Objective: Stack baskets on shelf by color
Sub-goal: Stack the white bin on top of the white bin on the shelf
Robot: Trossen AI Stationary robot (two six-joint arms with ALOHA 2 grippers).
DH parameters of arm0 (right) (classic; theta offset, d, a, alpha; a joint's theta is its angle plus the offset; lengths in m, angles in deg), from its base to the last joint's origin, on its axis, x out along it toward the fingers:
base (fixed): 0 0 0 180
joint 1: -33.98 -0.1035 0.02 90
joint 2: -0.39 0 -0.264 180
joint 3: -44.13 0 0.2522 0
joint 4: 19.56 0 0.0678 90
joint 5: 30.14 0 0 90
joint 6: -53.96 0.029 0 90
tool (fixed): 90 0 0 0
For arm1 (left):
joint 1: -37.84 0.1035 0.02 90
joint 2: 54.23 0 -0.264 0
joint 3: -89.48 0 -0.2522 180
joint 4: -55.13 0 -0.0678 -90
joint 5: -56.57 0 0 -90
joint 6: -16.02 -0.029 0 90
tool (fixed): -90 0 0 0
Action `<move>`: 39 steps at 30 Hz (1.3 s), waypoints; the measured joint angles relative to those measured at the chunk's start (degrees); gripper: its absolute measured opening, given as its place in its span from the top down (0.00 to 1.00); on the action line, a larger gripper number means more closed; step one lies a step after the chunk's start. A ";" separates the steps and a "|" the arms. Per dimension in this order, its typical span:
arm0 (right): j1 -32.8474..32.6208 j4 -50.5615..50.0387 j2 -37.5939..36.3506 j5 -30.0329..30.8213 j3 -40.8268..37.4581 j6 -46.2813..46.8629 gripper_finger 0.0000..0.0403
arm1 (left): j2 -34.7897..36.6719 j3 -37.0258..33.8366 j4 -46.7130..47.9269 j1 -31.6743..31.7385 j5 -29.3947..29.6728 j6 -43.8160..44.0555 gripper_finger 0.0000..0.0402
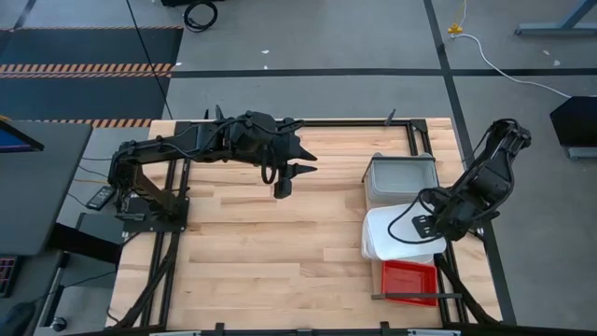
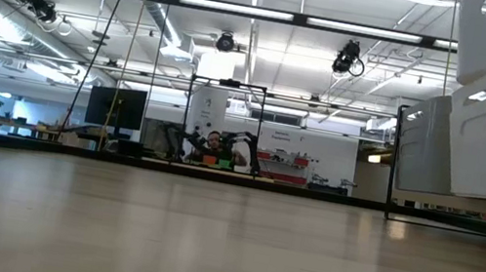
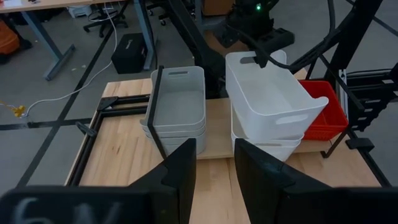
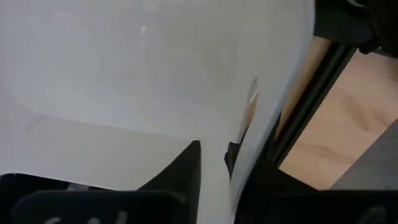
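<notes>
At the table's right side: right gripper [image 4: 211,158] set astride one end wall of the top white basket [image 3: 273,93], one finger inside and one outside, seemingly pinching that wall, though pad contact is hard to confirm this close. Basket tilted, its lower end sitting in the white stack [image 3: 267,146] beneath. Stack resting on the shelf [image 3: 217,134], with the grey baskets [image 3: 177,106] nested just beside it on one side and a red basket [image 3: 323,112] on the other. Out over the middle of the tabletop [image 1: 280,252]: left gripper [image 3: 214,174], fingers slightly parted, holding nothing, facing the shelf.
</notes>
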 joint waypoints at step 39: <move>1.09 2.43 -0.59 4.67 5.27 0.42 0.41 | 0.00 0.02 0.00 0.07 -0.15 -1.84 0.71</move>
